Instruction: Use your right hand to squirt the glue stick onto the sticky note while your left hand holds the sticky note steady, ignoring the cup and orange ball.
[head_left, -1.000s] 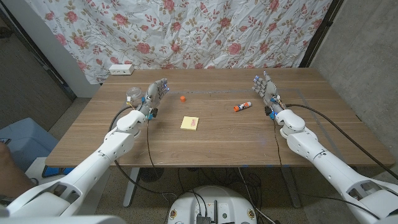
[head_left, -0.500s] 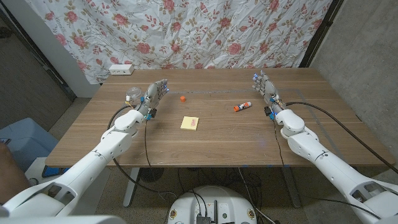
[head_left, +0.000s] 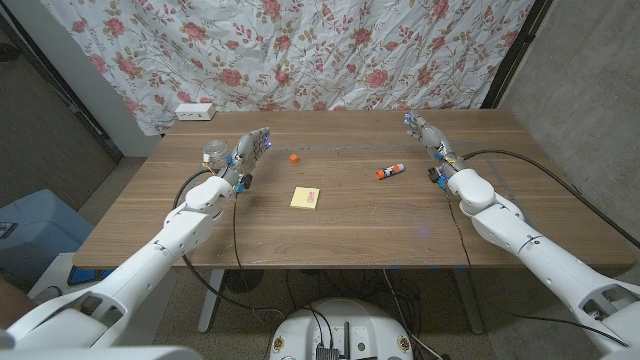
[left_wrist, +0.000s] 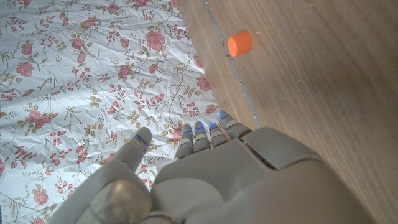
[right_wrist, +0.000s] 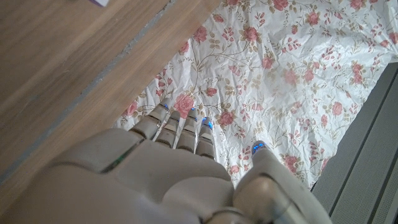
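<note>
Nearest, toward the middle of the frame on the wooden counter (head_left: 330, 235), lies the yellow sticky note (head_left: 306, 198), flat and alone, with nothing touching it. A little farther back and to its right sits the glue stick (head_left: 390, 172), lying on its side with its orange cap end pointing left. The right hand (head_left: 432, 143) is raised at the right of the frame, just beyond and to the right of the glue stick, fingers extended and holding nothing, apart from the stick. The left hand (head_left: 248, 153) stands at the left, fingers straight and empty, well apart from the note. Beside it is a clear cup (head_left: 215, 155), and the small orange cylinder (head_left: 293, 157) rests between hand and note, farther back. A flowered curtain (head_left: 330, 50) hangs behind.
</note>
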